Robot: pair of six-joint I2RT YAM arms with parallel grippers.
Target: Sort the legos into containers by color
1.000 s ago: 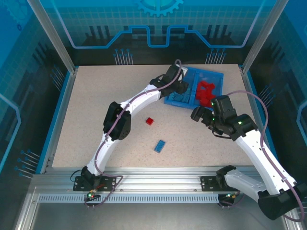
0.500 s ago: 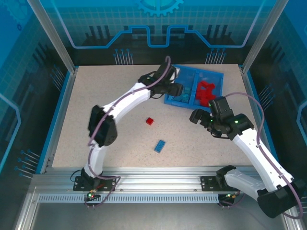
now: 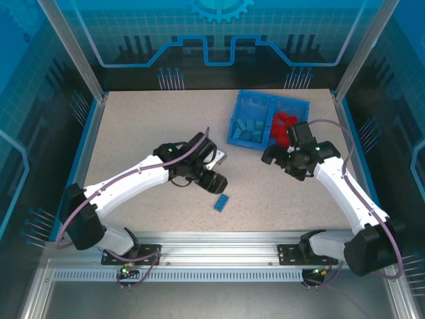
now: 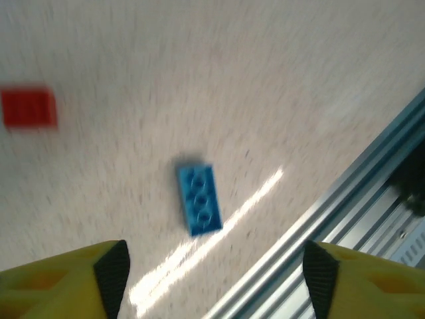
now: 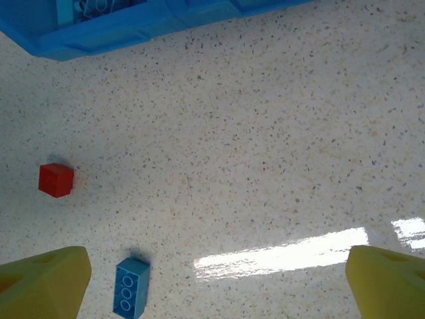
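One light blue lego (image 3: 222, 203) lies on the table near the front edge. My left gripper (image 3: 217, 182) hovers just behind it. In the left wrist view that blue lego (image 4: 199, 199) sits ahead of the open, empty left gripper (image 4: 216, 279), and a red lego (image 4: 28, 107) lies at the far left. The blue tray (image 3: 234, 130) stands at the back right, with blue legos (image 3: 248, 127) in its left compartment and red legos (image 3: 284, 126) in its right. My right gripper (image 3: 272, 157) is open and empty in front of the tray. Through the right gripper (image 5: 216, 286) I see the red lego (image 5: 55, 179) and the blue lego (image 5: 131, 296).
The metal rail (image 3: 219, 242) runs along the table's near edge, to the right of the blue lego in the left wrist view. Clear walls with aluminium posts (image 3: 352, 50) enclose the table. The tray's front wall (image 5: 133, 30) crosses the top of the right wrist view.
My left arm has swung from the tray back toward the near edge, over the loose blue lego, and its jaws have opened wider. The right gripper moved down slightly.
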